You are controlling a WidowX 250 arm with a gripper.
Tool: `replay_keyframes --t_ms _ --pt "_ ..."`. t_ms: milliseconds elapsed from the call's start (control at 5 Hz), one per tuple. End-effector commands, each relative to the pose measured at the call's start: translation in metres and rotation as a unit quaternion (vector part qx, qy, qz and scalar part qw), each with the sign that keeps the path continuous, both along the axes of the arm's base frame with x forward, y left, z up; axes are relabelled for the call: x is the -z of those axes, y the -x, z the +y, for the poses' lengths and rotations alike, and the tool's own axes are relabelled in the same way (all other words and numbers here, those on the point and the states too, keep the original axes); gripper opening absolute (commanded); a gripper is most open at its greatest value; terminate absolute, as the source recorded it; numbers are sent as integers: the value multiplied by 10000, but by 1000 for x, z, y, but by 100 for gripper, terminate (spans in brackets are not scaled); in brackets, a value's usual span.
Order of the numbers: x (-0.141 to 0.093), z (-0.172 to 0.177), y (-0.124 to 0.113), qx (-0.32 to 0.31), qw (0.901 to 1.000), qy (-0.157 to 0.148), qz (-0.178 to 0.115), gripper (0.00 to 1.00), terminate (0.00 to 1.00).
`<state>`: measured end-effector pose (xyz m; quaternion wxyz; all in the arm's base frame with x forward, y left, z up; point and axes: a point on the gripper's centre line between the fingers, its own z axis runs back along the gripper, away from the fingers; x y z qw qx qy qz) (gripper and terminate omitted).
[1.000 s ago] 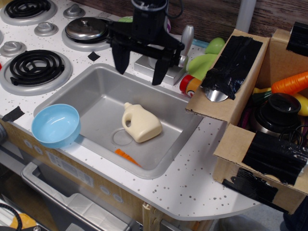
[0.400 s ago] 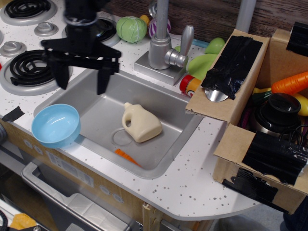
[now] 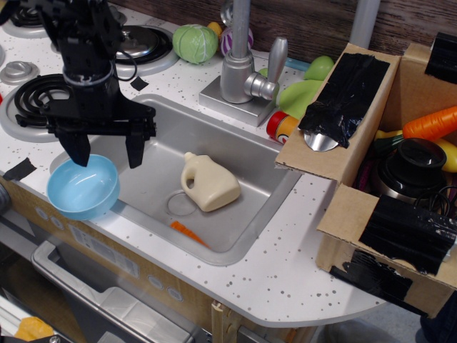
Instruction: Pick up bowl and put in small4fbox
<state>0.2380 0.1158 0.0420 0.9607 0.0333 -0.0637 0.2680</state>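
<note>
While the black robot claw [image 3: 107, 151] hangs with its two prongs spread wide and nothing between them, the round, smooth light-blue plastic bowl [image 3: 83, 186] sits mouth-up on the white speckled worktop [image 3: 285, 271], at the front left corner of the grey sink basin [image 3: 243, 193]. The bowl lies just below and slightly left of the claw: one prong points down at its far rim, the other hangs beside it over the basin. Whether that prong touches the rim cannot be told. The brown cardboard box patched with black tape [image 3: 357, 207] stands well apart at the right, cut off by the frame edge, its inside crowded with toys. A cream toy jug [image 3: 208, 183] lies in the sink.
</note>
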Motion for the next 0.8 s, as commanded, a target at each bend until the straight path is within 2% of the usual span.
replay_keyframes --t_ms 0,200,400,600 --pt "28 8 8 -15 9994 273 -220 100 0" --pt "41 9 7 -118 9984 514 -182 100 0" --pt "42 3 8 -255 9980 514 -245 0 0" --pt "27 -10 9 -311 9980 550 -82 0 0"
